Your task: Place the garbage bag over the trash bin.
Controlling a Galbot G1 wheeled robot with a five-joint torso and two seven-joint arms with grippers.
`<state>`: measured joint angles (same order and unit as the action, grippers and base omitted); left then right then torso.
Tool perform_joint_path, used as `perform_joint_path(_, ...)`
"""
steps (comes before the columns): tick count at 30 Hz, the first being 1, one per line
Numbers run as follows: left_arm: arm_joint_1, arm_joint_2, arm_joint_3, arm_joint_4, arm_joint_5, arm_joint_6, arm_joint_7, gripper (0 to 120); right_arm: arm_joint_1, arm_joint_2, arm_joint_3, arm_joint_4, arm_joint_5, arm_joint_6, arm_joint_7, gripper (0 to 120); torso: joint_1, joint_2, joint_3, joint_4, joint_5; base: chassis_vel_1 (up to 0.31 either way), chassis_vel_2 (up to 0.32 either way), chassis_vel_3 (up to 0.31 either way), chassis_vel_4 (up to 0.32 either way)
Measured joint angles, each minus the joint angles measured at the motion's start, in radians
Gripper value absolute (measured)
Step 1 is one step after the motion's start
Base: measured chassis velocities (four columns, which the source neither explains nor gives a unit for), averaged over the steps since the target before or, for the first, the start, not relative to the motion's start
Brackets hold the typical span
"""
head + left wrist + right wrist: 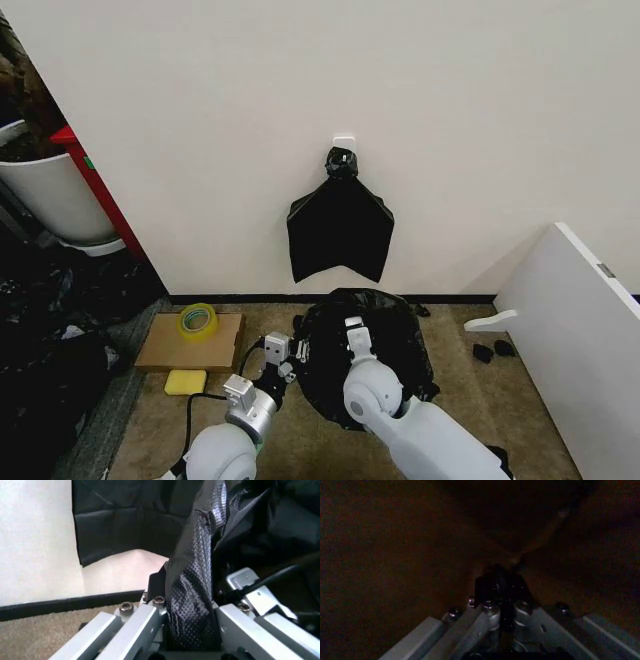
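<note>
Garbage bag (365,350) sits on the floor below the wall-hung bag bundle (340,232). My left gripper (192,630) is clamped on its left edge, pulling the mouth open. Right gripper (502,588) is pinched on film inside it, probably spreading it.

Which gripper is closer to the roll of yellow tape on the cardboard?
Left. The left gripper is on the tape roll's side, clamping the garbage bag's near edge. The right gripper is farther away, over the bag's middle.
</note>
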<state>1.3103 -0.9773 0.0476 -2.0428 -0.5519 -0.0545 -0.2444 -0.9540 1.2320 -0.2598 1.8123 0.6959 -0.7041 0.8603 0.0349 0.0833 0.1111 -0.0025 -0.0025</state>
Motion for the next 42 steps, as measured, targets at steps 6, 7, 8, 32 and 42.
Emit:
perform_joint_path(6, 0.008, 0.0, 0.004, 0.0, 0.006, 0.0, 0.009, 1, 0.01, 0.004, -0.005, 0.022, -0.01, 0.023, -0.033, 0, 0.0, 0.0, 0.0, 0.0003, 0.0001, 0.0, 0.0, 0.0, 0.0)
perform_joint_path(7, 0.01, 0.0, 0.003, -0.002, 0.007, 0.0, 0.012, 1, 0.013, 0.003, 0.003, 0.013, -0.021, 0.032, -0.043, 0, 0.0, 0.0, 0.0, 0.0004, 0.0001, 0.0, 0.0, 0.0, 0.0)
perform_joint_path(8, 0.014, 0.0, 0.002, -0.005, 0.007, 0.0, 0.014, 1, 0.015, -0.003, 0.012, 0.002, -0.028, 0.038, -0.05, 0, 0.0, 0.0, 0.0, 0.0003, 0.0, 0.0, 0.0, 0.0, 0.0)
perform_joint_path(32, 0.016, 0.018, -0.008, -0.021, 0.011, -0.003, 0.037, 1, -0.008, -0.03, 0.032, 0.004, -0.03, 0.01, -0.099, 0, 0.0, 0.0, 0.0, 0.0002, 0.0, 0.0, 0.0, 0.0, 0.0)
perform_joint_path(42, 0.003, 0.006, 0.001, -0.013, 0.01, -0.003, 0.041, 1, -0.039, -0.02, 0.014, 0.041, -0.043, 0.008, -0.123, 0, 0.0, 0.0, 0.0, 0.0003, 0.0, 0.0, 0.0, 0.0, 0.0)
